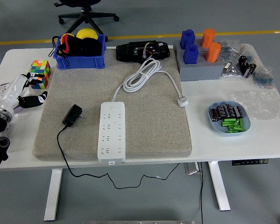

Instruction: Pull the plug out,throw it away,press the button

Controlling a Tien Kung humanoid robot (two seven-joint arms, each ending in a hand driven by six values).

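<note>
— Where's the plug (72, 115) from the left hand (28, 91)?
— To its right, slightly nearer the surface's front edge, lying loose beside the power strip (111, 132).
— Hand's state?
— Fingers loosely spread, holding nothing. The right hand isn't visible.

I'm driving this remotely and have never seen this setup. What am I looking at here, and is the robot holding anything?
One picture, taken from the robot's head, looking down over a white table. The white-and-black shape at the left edge is the robot's left hand, fingers relaxed, holding nothing; the right arm is out of view. On the grey mat lie a white power strip with its coiled cord, and a black plug lying beside the strip, not in it. Around the mat: a colour cube, a blue bin, and a blue plate of small parts.
</note>
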